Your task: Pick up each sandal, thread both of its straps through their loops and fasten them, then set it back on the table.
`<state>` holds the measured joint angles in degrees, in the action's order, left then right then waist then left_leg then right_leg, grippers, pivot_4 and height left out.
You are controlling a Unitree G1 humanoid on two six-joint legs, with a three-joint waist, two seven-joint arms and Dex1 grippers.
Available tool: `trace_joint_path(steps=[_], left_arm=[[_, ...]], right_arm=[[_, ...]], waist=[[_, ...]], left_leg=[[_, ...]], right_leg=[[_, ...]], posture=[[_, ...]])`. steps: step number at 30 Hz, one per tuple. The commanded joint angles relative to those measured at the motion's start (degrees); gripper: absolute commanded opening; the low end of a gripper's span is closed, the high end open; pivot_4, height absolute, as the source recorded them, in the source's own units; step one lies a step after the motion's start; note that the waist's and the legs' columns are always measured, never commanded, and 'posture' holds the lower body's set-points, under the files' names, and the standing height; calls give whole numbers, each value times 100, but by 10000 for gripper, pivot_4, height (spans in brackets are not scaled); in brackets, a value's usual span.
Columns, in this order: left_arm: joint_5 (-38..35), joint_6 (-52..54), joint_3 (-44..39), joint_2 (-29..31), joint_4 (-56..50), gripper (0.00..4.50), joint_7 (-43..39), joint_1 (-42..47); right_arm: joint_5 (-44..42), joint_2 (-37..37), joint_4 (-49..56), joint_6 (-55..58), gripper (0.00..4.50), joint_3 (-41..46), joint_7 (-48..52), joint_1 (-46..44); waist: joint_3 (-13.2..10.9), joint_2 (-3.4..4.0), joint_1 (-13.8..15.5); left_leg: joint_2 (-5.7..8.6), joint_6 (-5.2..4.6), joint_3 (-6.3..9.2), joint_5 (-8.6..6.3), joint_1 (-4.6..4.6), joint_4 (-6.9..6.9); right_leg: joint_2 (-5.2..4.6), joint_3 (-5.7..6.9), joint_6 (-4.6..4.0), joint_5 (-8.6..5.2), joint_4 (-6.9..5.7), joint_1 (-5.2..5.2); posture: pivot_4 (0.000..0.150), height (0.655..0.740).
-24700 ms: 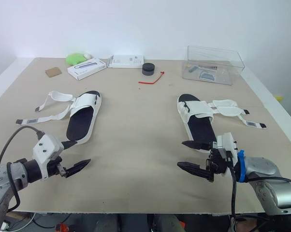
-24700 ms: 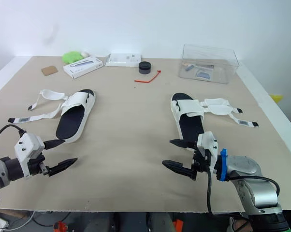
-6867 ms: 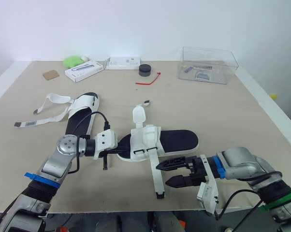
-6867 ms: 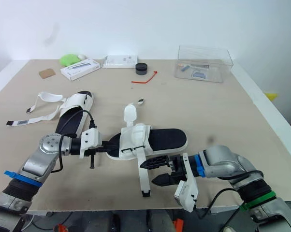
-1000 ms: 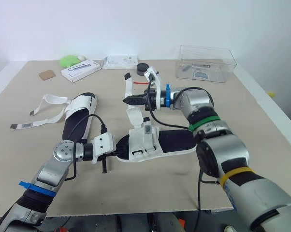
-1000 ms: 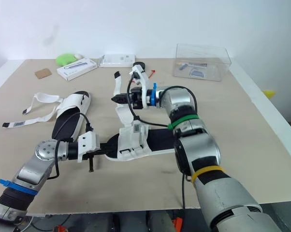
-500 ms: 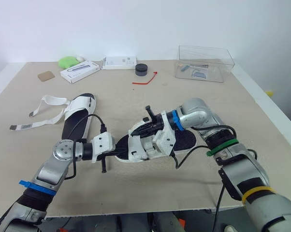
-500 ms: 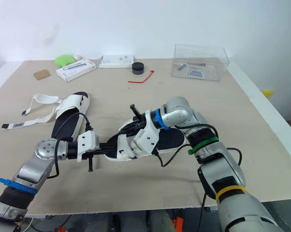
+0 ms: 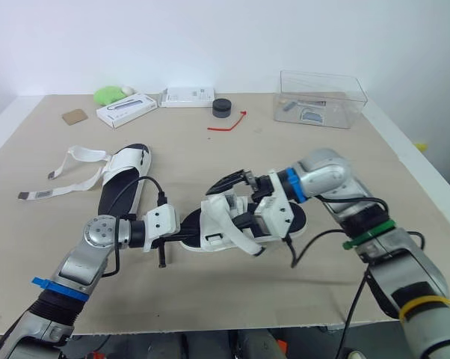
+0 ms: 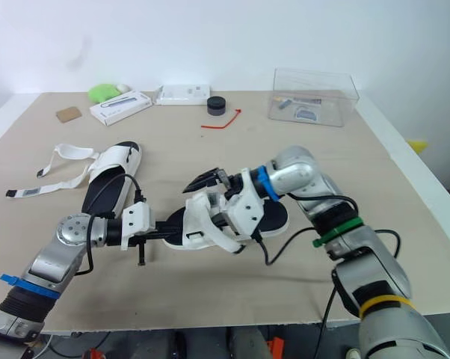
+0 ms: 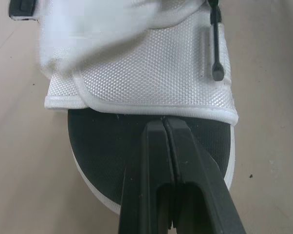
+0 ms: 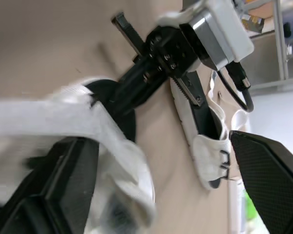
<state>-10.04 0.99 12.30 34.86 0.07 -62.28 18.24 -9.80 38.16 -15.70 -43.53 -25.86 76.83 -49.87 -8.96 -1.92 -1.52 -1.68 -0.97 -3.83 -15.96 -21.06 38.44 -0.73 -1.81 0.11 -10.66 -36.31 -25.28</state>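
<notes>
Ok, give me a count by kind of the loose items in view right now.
white sandals with black footbeds: 2
flat white boxes: 2
clear plastic container: 1
black round puck: 1
red cord: 1
green lump: 1
brown square pad: 1
Total: 9

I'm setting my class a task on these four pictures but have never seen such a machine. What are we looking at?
This is a humanoid robot with two arms, each ending in a black two-fingered gripper. Two pictures come from cameras in its head, looking down over a table; the other two come from a camera on each wrist. The left gripper is pinched shut on the sole at one end of a white sandal. The right gripper is open over that sandal's strap part. A second sandal lies to its left, straps loose; a clear box stands farther back.
</notes>
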Motion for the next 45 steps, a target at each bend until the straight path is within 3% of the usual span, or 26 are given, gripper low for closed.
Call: trace_joint_path(steps=[1,6,8,11,15,18,27,34,37,39,45], left_arm=[[203,123,191,122,195,0,-128,-172],[195,130,209,106,219,0,-151,-135],[195,128,222,111,220,0,-182,-128],[193,120,232,127,230,0,-212,-118],[198,111,229,148,240,0,-258,-120],[194,124,234,160,231,0,-290,-112],[189,173,255,149,174,0,-309,-79],[143,215,211,196,52,0,-319,-192],[168,228,194,209,24,0,-298,-230],[171,245,185,187,7,0,-270,-236],[177,263,182,156,-11,0,-233,-249]], right_arm=[[-534,306,769,568,44066,303,171,211],[-1273,760,1855,2687,44066,826,-295,980],[-2057,1014,2493,4384,44066,1097,-856,1383],[-3922,1618,3472,7079,44066,1421,-1654,1932],[-5372,2124,4328,9089,44066,1542,-2290,2473],[-5556,2179,4668,9717,44066,1509,-2498,2726],[-4332,1045,4182,10160,44066,894,-3195,2587],[-3951,484,3908,10415,44066,859,-3227,2380],[-4015,262,3797,10709,35704,998,-3305,2326],[-4123,174,3806,10972,26075,1045,-3329,2324],[-4354,-99,3788,11608,6503,1233,-3517,2266]], waist=[[0,0,-1],[1,0,17],[1,0,22],[1,0,35],[4,-4,27],[4,-3,29],[14,-13,25],[14,-13,23],[14,-13,24],[14,-13,24],[15,-13,23]], left_leg=[[-1,0,-1,0,1,0],[-6,0,7,0,0,0],[-6,0,4,0,1,1],[-7,0,15,0,-4,0],[-8,4,23,-7,-6,-2],[-8,3,37,-7,-8,-1],[-10,3,40,-6,-12,2],[-7,-3,40,-13,-18,2],[-8,-5,47,-14,-19,2],[-8,-7,53,-16,-21,2],[-7,-11,65,-18,-24,2]], right_leg=[[1,0,-1,0,0,0],[4,7,-6,-4,-2,1],[5,7,-5,-4,-3,0],[2,17,-8,-6,-3,0],[-8,37,-17,-20,-2,2],[-4,48,22,-45,-2,2],[38,46,32,-43,-2,1],[35,45,40,-51,0,0],[36,48,36,-54,0,1],[35,48,33,-57,0,1],[35,50,30,-59,0,2]], posture=[[1500,7400],[1500,7400],[1500,7400],[1500,7400],[1500,7400],[1500,7400],[1500,7400],[1500,7400],[1500,7400],[1500,7400],[1500,7400]])
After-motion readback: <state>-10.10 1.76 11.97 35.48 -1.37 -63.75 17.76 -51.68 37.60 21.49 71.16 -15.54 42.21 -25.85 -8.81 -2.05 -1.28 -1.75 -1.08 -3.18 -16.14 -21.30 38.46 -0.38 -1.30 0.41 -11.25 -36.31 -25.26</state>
